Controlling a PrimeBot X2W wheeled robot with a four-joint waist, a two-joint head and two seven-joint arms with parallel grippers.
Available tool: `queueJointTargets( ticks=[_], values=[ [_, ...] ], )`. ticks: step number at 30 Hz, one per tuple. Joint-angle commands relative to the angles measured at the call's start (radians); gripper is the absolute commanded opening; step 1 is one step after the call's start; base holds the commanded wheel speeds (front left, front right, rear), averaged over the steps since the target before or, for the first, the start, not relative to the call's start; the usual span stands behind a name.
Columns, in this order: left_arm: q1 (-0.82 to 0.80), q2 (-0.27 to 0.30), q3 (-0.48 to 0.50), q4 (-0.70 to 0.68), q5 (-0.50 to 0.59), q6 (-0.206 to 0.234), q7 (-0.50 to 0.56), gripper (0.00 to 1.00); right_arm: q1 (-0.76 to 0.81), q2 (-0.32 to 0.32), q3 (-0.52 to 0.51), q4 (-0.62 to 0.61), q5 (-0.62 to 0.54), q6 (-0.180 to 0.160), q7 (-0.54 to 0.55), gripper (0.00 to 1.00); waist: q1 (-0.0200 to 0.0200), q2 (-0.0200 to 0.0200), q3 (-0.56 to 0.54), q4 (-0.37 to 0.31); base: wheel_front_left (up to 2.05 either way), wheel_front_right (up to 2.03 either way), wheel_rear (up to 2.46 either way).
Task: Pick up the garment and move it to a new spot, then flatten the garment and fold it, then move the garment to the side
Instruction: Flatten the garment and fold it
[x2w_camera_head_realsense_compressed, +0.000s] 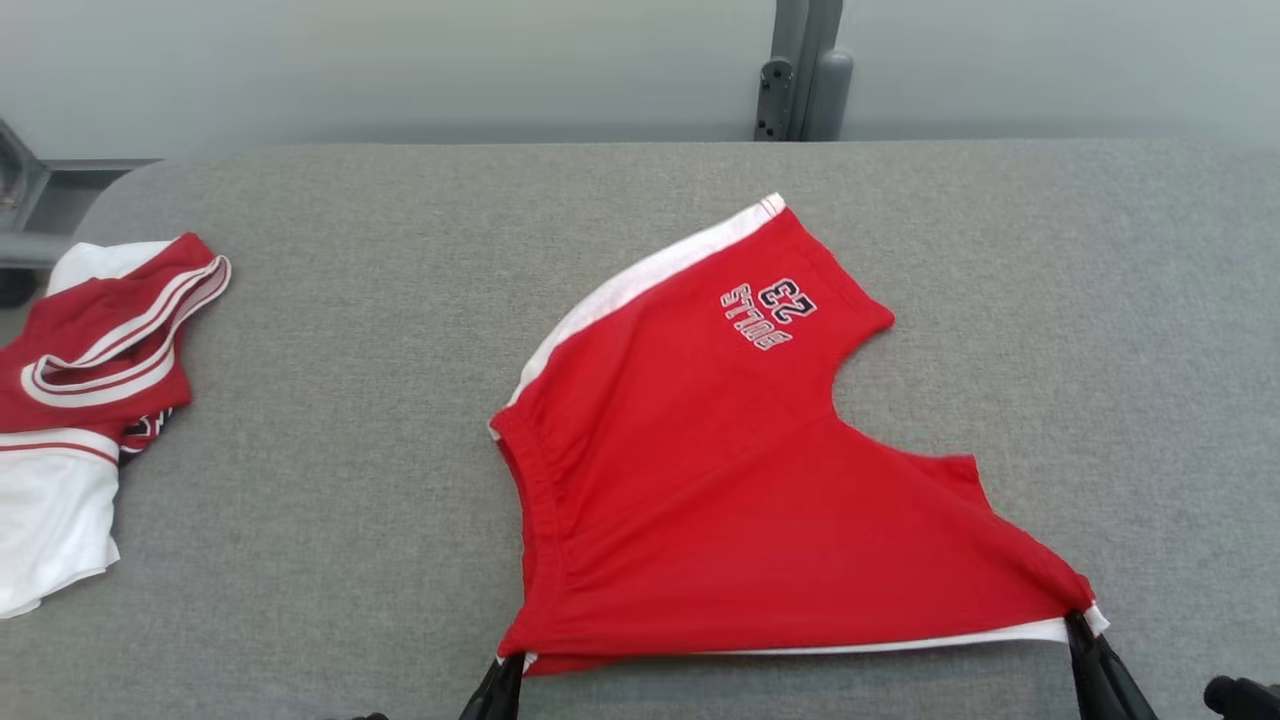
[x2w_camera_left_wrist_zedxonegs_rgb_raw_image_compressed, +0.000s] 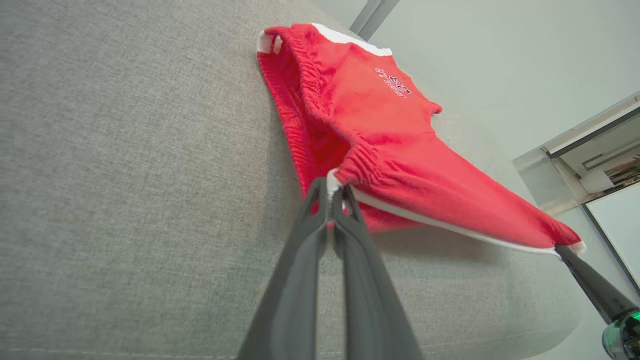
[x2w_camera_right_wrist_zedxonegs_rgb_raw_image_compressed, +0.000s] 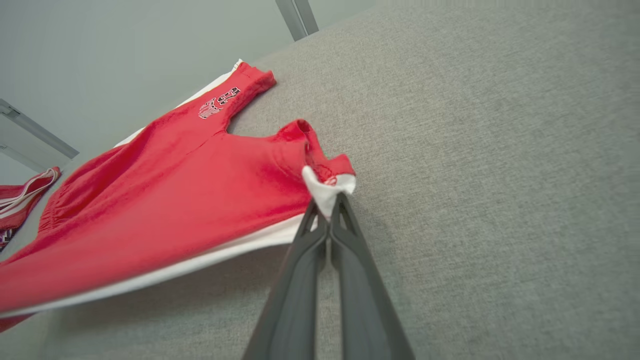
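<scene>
Grey woven cloth covers the table (x2w_camera_head_realsense_compressed: 330, 300), and two garments lie on it. At the far left sits one crumpled red-and-white jersey (x2w_camera_head_realsense_compressed: 90, 380) with striped trim, well apart from everything else; the right wrist view catches a corner of it (x2w_camera_right_wrist_zedxonegs_rgb_raw_image_compressed: 25, 192) at its left edge.

Next comes the left gripper (x2w_camera_head_realsense_compressed: 508, 668) at the near edge, its two dark fingers pressed together on the near waistband corner of the shorts (x2w_camera_head_realsense_compressed: 720, 480). The left wrist view shows that pinch closely (x2w_camera_left_wrist_zedxonegs_rgb_raw_image_compressed: 331, 192), with white trim caught between the tips.

The one pair of red shorts (x2w_camera_left_wrist_zedxonegs_rgb_raw_image_compressed: 380, 130) occupies the middle of the table, elastic waistband to the left, a white stripe along the far side, and dark-and-white lettering (x2w_camera_head_realsense_compressed: 768, 312) on the far leg, which lies flat. The near edge is stretched taut between the two grippers and raised slightly, casting a shadow on the cloth beneath.

At the right, the right gripper (x2w_camera_head_realsense_compressed: 1082, 628) is likewise clamped tight, holding the white-edged hem corner of the near leg (x2w_camera_right_wrist_zedxonegs_rgb_raw_image_compressed: 330, 210).

One grey post (x2w_camera_head_realsense_compressed: 800, 70) stands behind the table.
</scene>
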Motion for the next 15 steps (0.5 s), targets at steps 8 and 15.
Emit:
queueJointTargets(
  ticks=[8, 15],
  values=[
    [-0.025, 0.036, 0.014, -0.127, -0.021, 0.03, 0.064, 0.0, -0.081, -0.014, -0.036, -0.058, -0.008, -0.004, 0.027, 0.0, 0.0001, -0.0001, 0.004, 0.04, 0.0, 0.0, 0.0],
    [-0.171, 0.02, 0.024, -0.17, -0.029, 0.019, 0.118, 0.0, -0.313, -0.04, -0.026, -0.017, -0.045, -0.003, 0.07, 0.0, 0.0001, -0.0001, 0.111, 0.072, 0.0, 0.0, 0.0]
  ],
)
